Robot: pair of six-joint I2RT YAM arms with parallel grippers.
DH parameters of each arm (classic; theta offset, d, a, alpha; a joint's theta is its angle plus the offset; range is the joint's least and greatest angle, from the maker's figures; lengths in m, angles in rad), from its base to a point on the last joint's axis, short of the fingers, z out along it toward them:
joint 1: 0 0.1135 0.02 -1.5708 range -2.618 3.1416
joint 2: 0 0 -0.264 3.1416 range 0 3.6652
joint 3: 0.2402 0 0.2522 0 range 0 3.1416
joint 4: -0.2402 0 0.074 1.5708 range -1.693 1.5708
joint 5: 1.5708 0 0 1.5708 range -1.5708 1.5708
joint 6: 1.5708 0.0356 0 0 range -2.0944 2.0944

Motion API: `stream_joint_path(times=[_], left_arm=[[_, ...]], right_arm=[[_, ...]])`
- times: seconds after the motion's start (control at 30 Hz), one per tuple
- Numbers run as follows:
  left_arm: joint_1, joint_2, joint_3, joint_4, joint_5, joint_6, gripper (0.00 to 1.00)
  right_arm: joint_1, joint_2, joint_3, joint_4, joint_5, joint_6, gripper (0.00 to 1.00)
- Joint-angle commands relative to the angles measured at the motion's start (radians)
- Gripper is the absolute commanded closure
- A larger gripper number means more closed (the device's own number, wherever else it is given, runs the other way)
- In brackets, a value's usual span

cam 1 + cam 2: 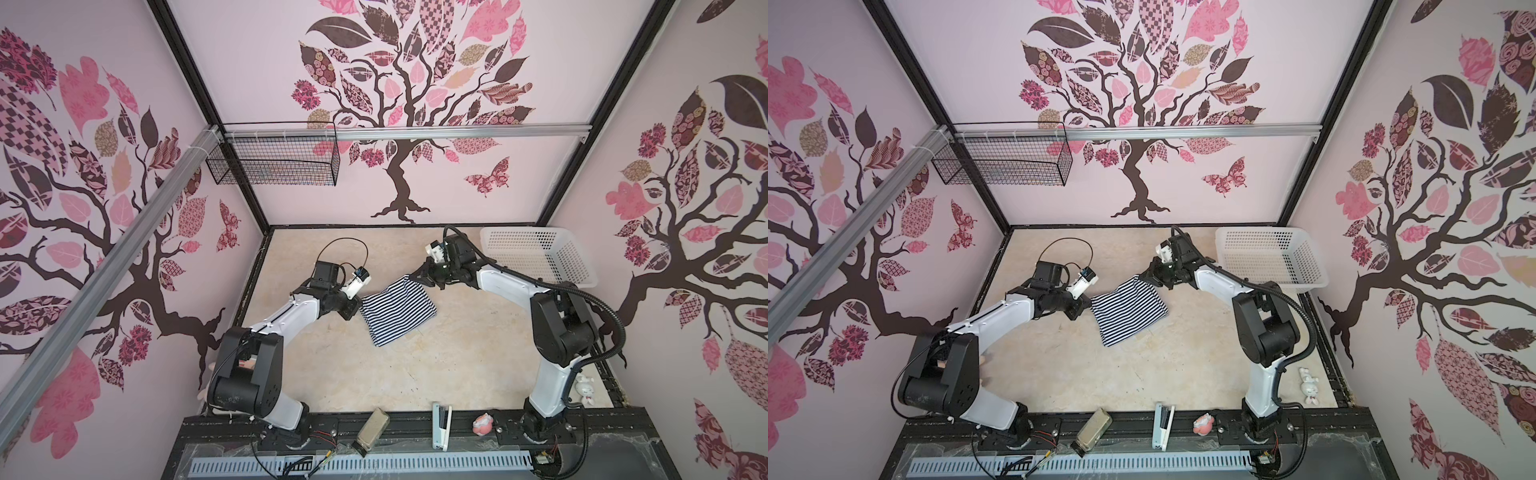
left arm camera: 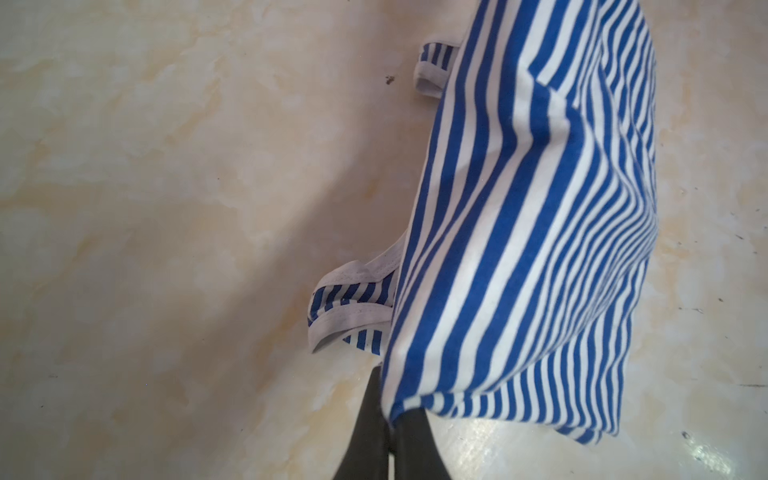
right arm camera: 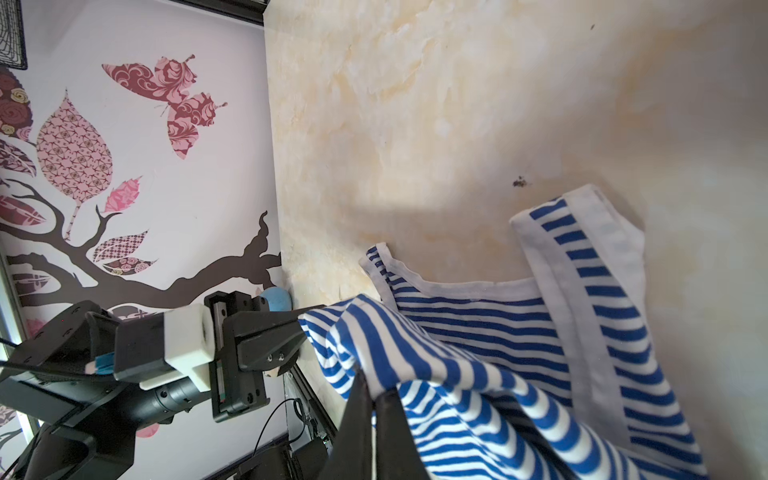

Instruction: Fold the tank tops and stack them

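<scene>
Left gripper [image 1: 360,302]: jaws closed tight on one corner of the striped tank top [image 1: 398,312]; in the left wrist view the two dark fingers [image 2: 376,419] meet with the cloth's corner pinched between them.
Right gripper [image 1: 412,276]: likewise closed, pinching a bunched corner of the same garment; the right wrist view shows the fabric gathered between its fingers [image 3: 359,415].
Tank top: held up along one edge between the two grippers, near the middle of the table and a little toward the back. The held edge is off the surface, while the lower part lies on the tabletop in both top views.
Stripes and trim: narrow blue-and-white stripes; white-edged shoulder straps [image 2: 353,309] lie on the table under the raised layer.
Tabletop [image 1: 457,357]: pale marbled surface, bare around the garment.
White plastic basket [image 1: 540,257]: back right corner, just behind the right arm and apart from the cloth.
Wire basket [image 1: 274,160]: hung on the rail at the back left, well above the table.
Front edge: a jar [image 1: 371,430] lying on its side, a stapler [image 1: 441,424] and a small pink toy [image 1: 483,424] — all well apart from the tank top.
Rabbit figurine [image 1: 585,390]: white, by the right arm's base.
</scene>
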Motion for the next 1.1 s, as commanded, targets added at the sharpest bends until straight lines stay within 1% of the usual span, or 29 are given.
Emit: stream_joint_path(times=[0.0,0.17,0.33,0.53,0.6,0.67,0.7,0.73,0.77,0.8,0.83,0.87,0.97,1.07], left_arm=[[0.014,0.031,0.041,0.030,0.030,-0.005,1.00],[0.033,0.104,0.073,0.036,0.033,0.001,1.00],[0.066,0.207,0.146,0.001,0.046,0.004,1.00],[0.084,0.264,0.186,-0.029,0.060,0.015,1.00],[0.084,0.282,0.208,-0.040,0.047,0.006,1.00],[0.084,0.310,0.256,-0.088,0.024,-0.003,1.00],[0.084,0.327,0.281,-0.127,0.012,0.005,1.00],[0.084,0.339,0.295,-0.146,-0.001,0.016,1.00],[0.085,0.348,0.306,-0.162,-0.012,0.024,0.97],[0.084,0.355,0.321,-0.187,-0.031,0.027,0.89],[0.084,0.356,0.326,-0.197,-0.057,0.028,0.83],[0.085,0.351,0.327,-0.196,-0.079,0.024,0.80],[0.095,0.291,0.295,-0.163,-0.143,0.001,0.75],[0.100,0.212,0.260,-0.127,-0.201,-0.018,0.72]], right_arm=[[-0.016,0.056,0.058,0.002,-0.030,-0.024,1.00],[-0.031,0.138,0.123,0.001,-0.046,-0.023,1.00],[-0.048,0.204,0.172,-0.011,-0.049,-0.027,1.00],[-0.052,0.262,0.208,-0.041,-0.036,-0.042,1.00],[-0.054,0.286,0.222,-0.052,-0.034,-0.044,1.00],[-0.054,0.303,0.234,-0.061,-0.027,-0.044,1.00],[-0.053,0.309,0.240,-0.065,-0.026,-0.047,0.95],[-0.054,0.312,0.244,-0.066,-0.024,-0.049,0.88],[-0.054,0.308,0.246,-0.070,-0.024,-0.054,0.82],[-0.054,0.302,0.246,-0.072,-0.020,-0.058,0.79],[-0.053,0.294,0.246,-0.078,-0.013,-0.062,0.77],[-0.054,0.280,0.244,-0.083,-0.006,-0.068,0.73],[-0.054,0.218,0.219,-0.092,0.023,-0.082,0.60],[-0.052,0.144,0.179,-0.089,0.048,-0.091,0.52]])
